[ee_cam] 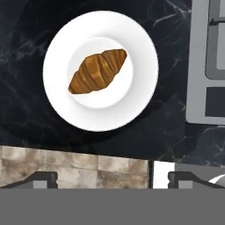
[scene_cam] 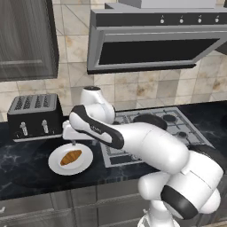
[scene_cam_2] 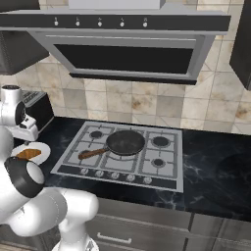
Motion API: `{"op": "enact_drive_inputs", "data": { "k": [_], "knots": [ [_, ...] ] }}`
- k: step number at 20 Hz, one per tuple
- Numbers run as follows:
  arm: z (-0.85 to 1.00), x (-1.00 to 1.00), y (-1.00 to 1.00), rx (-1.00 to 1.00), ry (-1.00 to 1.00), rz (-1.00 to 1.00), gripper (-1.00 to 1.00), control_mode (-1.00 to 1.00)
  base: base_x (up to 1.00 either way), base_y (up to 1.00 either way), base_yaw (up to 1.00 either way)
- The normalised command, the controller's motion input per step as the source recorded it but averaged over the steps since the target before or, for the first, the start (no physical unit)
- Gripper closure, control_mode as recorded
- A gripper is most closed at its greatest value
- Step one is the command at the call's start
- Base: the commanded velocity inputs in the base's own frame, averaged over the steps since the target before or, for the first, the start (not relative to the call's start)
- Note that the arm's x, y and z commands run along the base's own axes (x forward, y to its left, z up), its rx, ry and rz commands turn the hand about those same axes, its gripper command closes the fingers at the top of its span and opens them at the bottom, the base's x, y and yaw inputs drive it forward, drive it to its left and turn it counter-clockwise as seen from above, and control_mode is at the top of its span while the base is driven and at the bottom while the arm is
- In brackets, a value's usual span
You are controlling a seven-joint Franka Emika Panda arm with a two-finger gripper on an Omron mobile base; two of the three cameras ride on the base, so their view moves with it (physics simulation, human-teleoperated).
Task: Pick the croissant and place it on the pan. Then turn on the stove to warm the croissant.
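Observation:
The croissant (ee_cam: pixel 97 71) is a golden-brown ridged crescent lying in the middle of a round white plate (ee_cam: pixel 57 57) on the dark marble counter. My gripper (ee_cam: pixel 113 180) hangs open straight above it, fingertips (ee_cam: pixel 41 179) wide apart with nothing between them. From the left base view the gripper (scene_cam: pixel 73 142) sits just over the croissant (scene_cam: pixel 71 157), clear of it. The pan (scene_cam_2: pixel 126 142), dark grey with a brown wooden handle, rests on the stove (scene_cam_2: pixel 162 171) over a middle burner, handle pointing left. The stove's round knobs (scene_cam_2: pixel 115 175) line its front edge.
A black slotted toaster (scene_cam: pixel 35 116) stands behind the plate (scene_cam: pixel 55 165) at the back left. A grey range hood (scene_cam_2: pixel 122 49) overhangs the stove. My own arm crosses in front of the stove (scene_cam: pixel 177 117) and partly hides the pan (scene_cam: pixel 150 120).

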Motion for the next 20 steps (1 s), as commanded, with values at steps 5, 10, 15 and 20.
{"op": "enact_drive_inputs", "data": {
  "k": [5, 10, 15, 20],
  "knots": [
    [-0.19, 0.10, 0.16, 0.00, 0.09, 0.00, -1.00, -1.00, 0.00, 0.00, 0.00],
    [-0.04, 0.04, 0.03, 0.00, 0.03, 0.00, -1.00, -1.00, 0.00, 0.00, 0.00],
    [-0.23, 0.14, 0.00, -0.02, 0.00, 0.00, -1.00, -1.00, 0.00, 0.00, 0.00],
    [-0.24, 0.24, 0.00, 0.00, 0.00, 0.00, -1.00, -1.00, 0.00, 0.00, 0.00]
  ]
}}
